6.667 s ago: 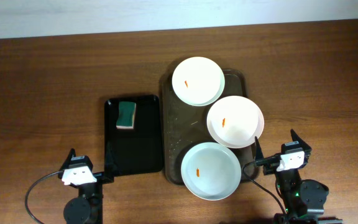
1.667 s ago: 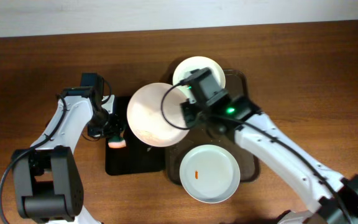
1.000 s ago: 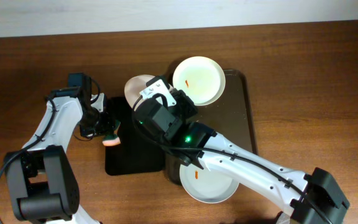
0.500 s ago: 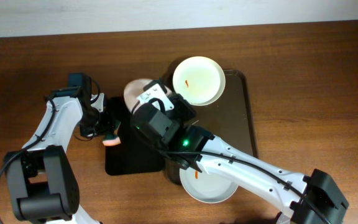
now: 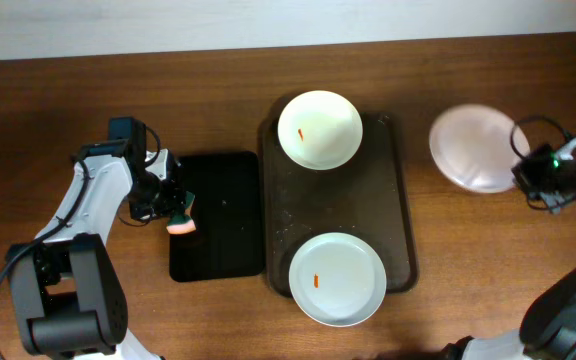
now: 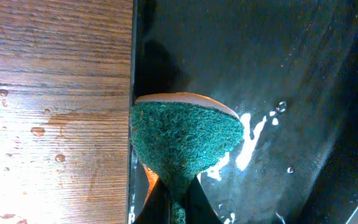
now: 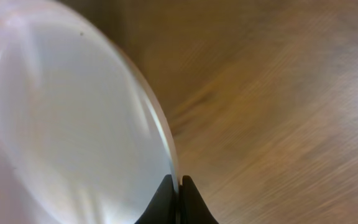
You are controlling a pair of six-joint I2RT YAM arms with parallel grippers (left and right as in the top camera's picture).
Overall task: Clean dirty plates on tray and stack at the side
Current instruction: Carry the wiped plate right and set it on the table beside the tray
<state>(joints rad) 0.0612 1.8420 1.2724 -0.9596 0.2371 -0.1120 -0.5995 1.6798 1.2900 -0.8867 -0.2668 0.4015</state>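
Overhead, counter (image 5: 68, 90): brown wood, seen from above, arms at the left and right edges.
Tray (image 5: 400, 200): dark brown, mid-counter, carrying two plates.
Black tray (image 5: 223, 240): smaller, just beside the brown one, toward the left edge.
Far plate (image 5: 318, 130): on the tray, overhanging its far rim, orange mark at centre.
Near plate (image 5: 337, 278): on the tray, overhanging its near rim, orange mark at centre.
Third plate (image 5: 473, 148): off the tray, near the right edge, no mark visible, blurred.
Sponge (image 5: 180, 212): at the black tray's left rim.
Right gripper (image 5: 524, 178): clamped on the third plate's rim.
Left gripper (image 5: 168, 203): clenched on the sponge.
Step, as judged: setting a cleaned plate at the side to start the stack.
Next move, as judged: lower flat, let go, then reach for a marked plate.
Right wrist only: fingers (image 7: 160, 205) pinching the thin rim; contact with the wood impossible to tell.
Left wrist only: green scouring face, orange backing, water drops (image 6: 39, 130) on the wood.
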